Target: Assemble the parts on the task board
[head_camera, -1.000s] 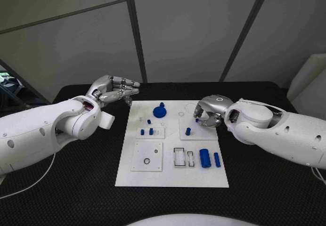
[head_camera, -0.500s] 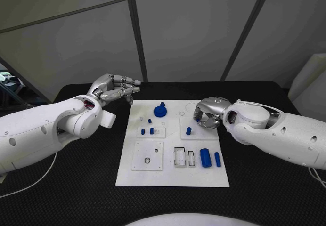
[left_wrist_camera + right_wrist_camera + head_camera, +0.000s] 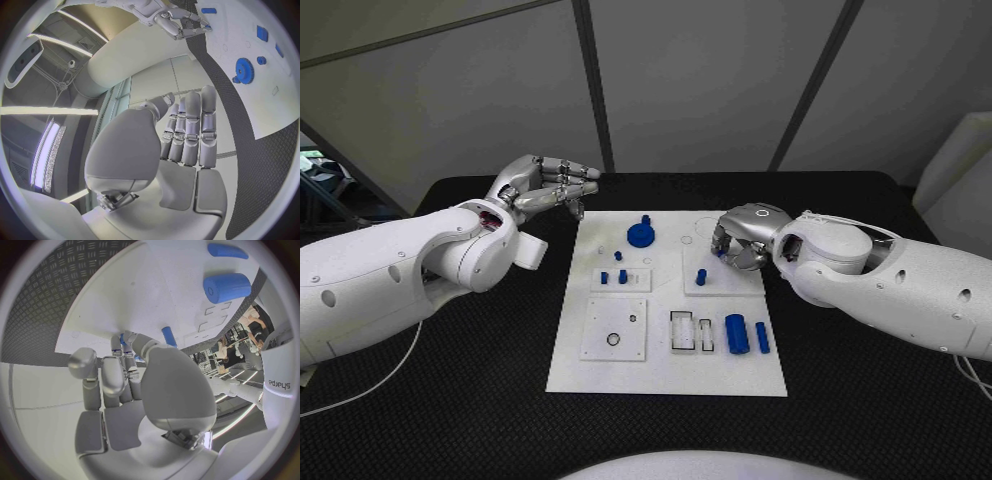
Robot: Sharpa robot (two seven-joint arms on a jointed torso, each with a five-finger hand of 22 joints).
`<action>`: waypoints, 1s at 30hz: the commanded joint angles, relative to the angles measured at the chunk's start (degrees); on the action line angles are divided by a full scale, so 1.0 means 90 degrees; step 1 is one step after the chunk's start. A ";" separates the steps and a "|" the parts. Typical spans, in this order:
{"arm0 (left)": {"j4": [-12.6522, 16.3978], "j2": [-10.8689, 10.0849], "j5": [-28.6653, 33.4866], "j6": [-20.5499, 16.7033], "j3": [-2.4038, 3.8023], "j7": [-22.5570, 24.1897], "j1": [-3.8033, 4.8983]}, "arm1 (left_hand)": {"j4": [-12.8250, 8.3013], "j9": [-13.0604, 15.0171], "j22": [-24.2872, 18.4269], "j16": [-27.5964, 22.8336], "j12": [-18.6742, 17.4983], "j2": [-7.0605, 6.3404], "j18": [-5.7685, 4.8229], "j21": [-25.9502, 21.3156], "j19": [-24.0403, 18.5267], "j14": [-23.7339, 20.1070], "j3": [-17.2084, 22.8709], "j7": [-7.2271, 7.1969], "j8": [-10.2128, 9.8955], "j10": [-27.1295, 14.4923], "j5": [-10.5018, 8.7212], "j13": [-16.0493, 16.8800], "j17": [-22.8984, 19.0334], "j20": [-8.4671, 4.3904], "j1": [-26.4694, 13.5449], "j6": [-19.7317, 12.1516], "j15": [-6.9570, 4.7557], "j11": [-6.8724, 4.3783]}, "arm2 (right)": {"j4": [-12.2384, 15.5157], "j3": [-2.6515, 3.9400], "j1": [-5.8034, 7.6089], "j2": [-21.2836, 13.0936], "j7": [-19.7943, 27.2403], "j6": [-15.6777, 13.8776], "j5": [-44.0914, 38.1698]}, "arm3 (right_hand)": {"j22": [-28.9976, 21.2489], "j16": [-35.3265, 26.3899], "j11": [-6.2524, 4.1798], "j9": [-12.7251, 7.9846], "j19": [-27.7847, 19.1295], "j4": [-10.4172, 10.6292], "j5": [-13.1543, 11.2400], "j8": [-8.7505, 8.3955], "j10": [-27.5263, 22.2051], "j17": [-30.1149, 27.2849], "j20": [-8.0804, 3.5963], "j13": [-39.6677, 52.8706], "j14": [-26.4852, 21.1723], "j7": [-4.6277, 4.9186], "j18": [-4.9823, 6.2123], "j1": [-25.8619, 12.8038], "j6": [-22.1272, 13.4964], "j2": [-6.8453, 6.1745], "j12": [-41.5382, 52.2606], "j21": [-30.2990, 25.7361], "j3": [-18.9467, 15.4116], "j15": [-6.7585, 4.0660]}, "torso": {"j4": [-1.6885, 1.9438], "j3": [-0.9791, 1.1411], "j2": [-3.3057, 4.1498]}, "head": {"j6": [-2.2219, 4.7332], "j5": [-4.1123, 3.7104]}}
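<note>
We see the white task board (image 3: pixel 733 375) lying on the black table (image 3: pixel 459 400). Our left hand (image 3: pixel 545 190) hovers off the board's far left corner, fingers curled in, holding nothing we can make out. Our right hand (image 3: pixel 740 240) is low over the board's right side, just beside a small upright blue peg (image 3: pixel 701 278). A blue gear (image 3: pixel 640 235) stands near the far edge, and a blue cylinder (image 3: pixel 736 334) lies nearer us.

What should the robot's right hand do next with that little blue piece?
Probably lift it a bit, straight up. In the right wrist view the right hand has its fingertips closed around a small blue piece on the task board. Whether the grip is firm is hard to tell. The left hand hovers beside the board, holding nothing.
</note>
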 commanded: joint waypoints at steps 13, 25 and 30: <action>-0.0037 0.0010 0.0031 0.0018 0.0003 0.0053 0.0006 | -0.0042 -0.0020 -0.0015 -0.0049 0.0050 0.0038 -0.0026 -0.0045 -0.0045 -0.0033 -0.0014 0.0072 0.0020 -0.0109 0.0003 0.0012 -0.0028 0.0017 -0.0013 -0.0046 0.0004 0.0013 | 0.0389 -0.0005 -0.0007 -0.0251 -0.0105 -0.0644 -0.0227 | 0.0169 0.0095 -0.0053 0.0040 0.0048 -0.0110 0.0001 -0.0008 0.0090 0.0029 -0.0012 0.0055 0.0278 0.0015 -0.0082 0.0046 0.0021 0.0098 -0.0039 0.0154 0.0164 -0.0033 | -0.0003 -0.0003 -0.0010 | 0.0002 -0.0023; -0.0127 0.0069 0.0031 0.0042 0.0003 0.0020 0.0004 | -0.0042 -0.0025 -0.0021 -0.0054 0.0059 0.0047 -0.0028 -0.0057 -0.0043 -0.0035 -0.0024 0.0079 0.0018 -0.0143 0.0003 0.0013 -0.0039 0.0023 -0.0025 -0.0060 0.0013 0.0023 | 0.1370 0.0144 -0.0001 -0.0688 -0.0055 -0.0972 0.0027 | 0.0272 0.0172 -0.0047 0.0055 0.0065 -0.0097 0.0064 -0.0021 0.0086 0.0083 0.0003 0.0076 0.0280 0.0021 -0.0097 -0.0071 0.0020 0.0047 -0.0071 0.0239 0.0178 -0.0022 | -0.0004 -0.0017 -0.0044 | 0.0027 -0.0011; -0.0207 0.0143 0.0031 0.0050 0.0003 0.0008 0.0004 | -0.0043 -0.0026 -0.0023 -0.0055 0.0060 0.0047 -0.0028 -0.0060 -0.0043 -0.0036 -0.0027 0.0081 0.0016 -0.0153 0.0003 0.0013 -0.0042 0.0024 -0.0027 -0.0066 0.0015 0.0025 | 0.1807 0.0178 -0.0001 -0.0631 0.0017 -0.1036 0.0229 | 0.0279 0.0181 -0.0047 0.0056 0.0065 -0.0098 0.0075 -0.0024 0.0084 0.0090 0.0004 0.0078 0.0280 0.0021 -0.0098 -0.0079 0.0018 0.0043 -0.0076 0.0245 0.0181 -0.0022 | -0.0001 -0.0028 -0.0083 | -0.0002 0.0070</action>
